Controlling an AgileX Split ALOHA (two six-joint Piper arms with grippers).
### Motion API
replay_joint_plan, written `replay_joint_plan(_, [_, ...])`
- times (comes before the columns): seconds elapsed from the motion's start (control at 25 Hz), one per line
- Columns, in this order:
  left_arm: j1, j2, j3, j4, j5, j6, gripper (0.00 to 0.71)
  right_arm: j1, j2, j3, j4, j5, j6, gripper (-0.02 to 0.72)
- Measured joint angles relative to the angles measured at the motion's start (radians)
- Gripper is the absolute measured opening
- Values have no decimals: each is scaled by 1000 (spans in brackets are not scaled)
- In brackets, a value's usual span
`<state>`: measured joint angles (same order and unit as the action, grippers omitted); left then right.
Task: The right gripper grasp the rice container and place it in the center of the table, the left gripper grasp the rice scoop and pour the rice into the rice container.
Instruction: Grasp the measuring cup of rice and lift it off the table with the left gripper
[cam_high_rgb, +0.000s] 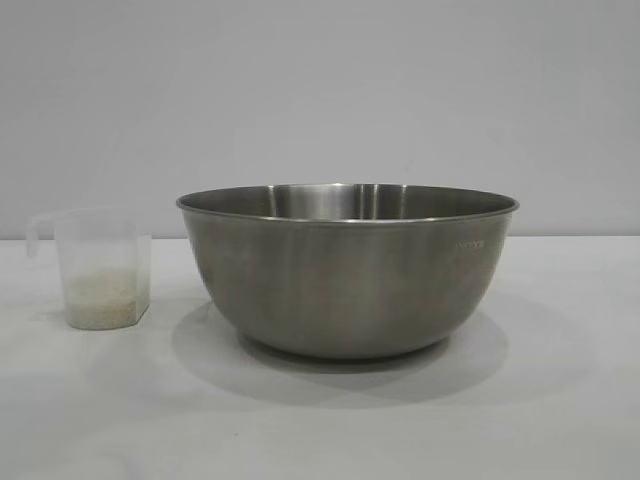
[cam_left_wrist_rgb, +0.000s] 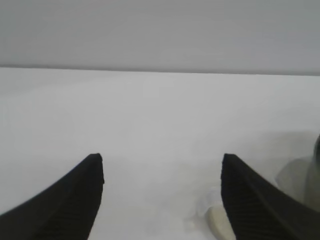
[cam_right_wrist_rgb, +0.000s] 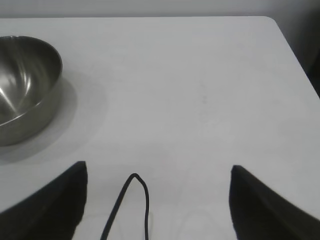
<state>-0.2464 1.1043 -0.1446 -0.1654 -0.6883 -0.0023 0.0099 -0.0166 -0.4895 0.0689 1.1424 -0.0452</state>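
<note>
The rice container, a big steel bowl, stands upright on the white table, around the middle of the exterior view. To its left stands the rice scoop, a clear cup with rice in its bottom. Neither gripper shows in that view. My left gripper hangs open over bare table; the rice of the scoop shows just beside one finger, and the bowl's side at the picture's edge. My right gripper is open and empty, well apart from the rice container.
A thin black cable loop hangs between the right gripper's fingers. The table's far edge and rounded corner show in the right wrist view. A plain grey wall stands behind the table.
</note>
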Motion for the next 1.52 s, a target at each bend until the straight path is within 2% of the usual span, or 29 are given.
replay_joint_plan(0.12, [-20, 0, 71, 0, -121, 0, 442, 0, 0, 0, 2, 0, 0, 528])
replay_joint_plan(0.4, [-22, 40, 139, 0, -268, 0, 442, 0, 0, 0, 4, 0, 0, 528])
replay_joint_plan(0.68, [-22, 305, 139, 71, -440, 0, 442, 0, 0, 0, 6, 0, 2, 528])
replay_joint_plan(0.92, [-22, 501, 91, 91, -444, -4, 442, 0, 0, 0, 6, 0, 2, 528])
replay_joint_plan(1.44, [-22, 652, -5, 106, -448, -11, 442, 0, 0, 0, 7, 0, 2, 528])
replay_joint_plan(1.52, [-22, 673, -20, 106, -448, -15, 363, 0, 0, 0, 7, 0, 2, 528])
